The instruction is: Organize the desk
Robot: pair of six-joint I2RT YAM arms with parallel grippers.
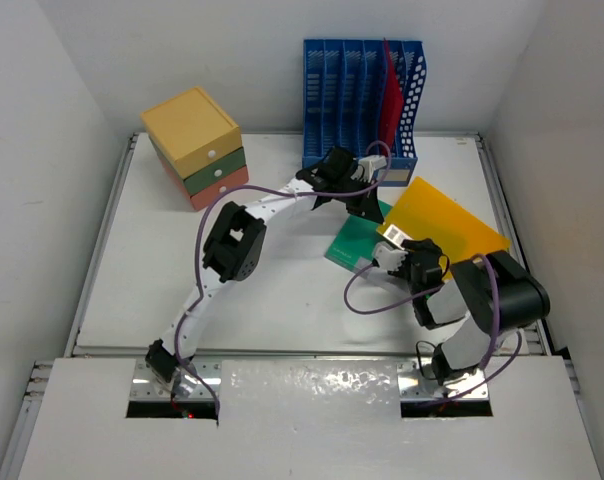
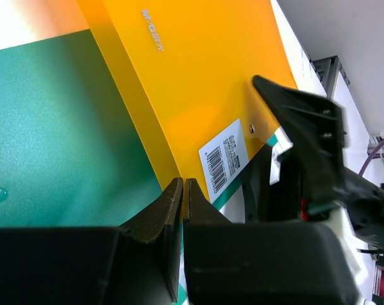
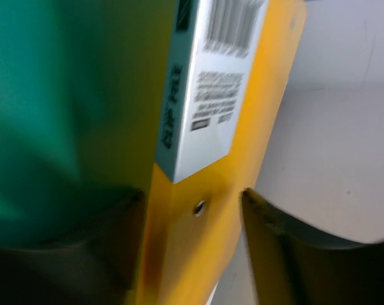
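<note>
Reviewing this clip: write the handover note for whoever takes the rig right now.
Left gripper: shut, tips over the flat green plastic folder.
Right gripper: open, jaws astride the labelled corner of the orange plastic folder, not visibly clamped.
The green folder lies on the white desk, the orange one tilted above it, in front of the blue slotted file rack.
Done: a red folder stands in the rack.
Left, probably: file the orange and green folders.

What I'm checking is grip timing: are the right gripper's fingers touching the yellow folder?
Cannot tell. The right wrist view shows a corner of the yellow folder between the fingers of the right gripper, but blur hides whether either finger meets it.
</note>
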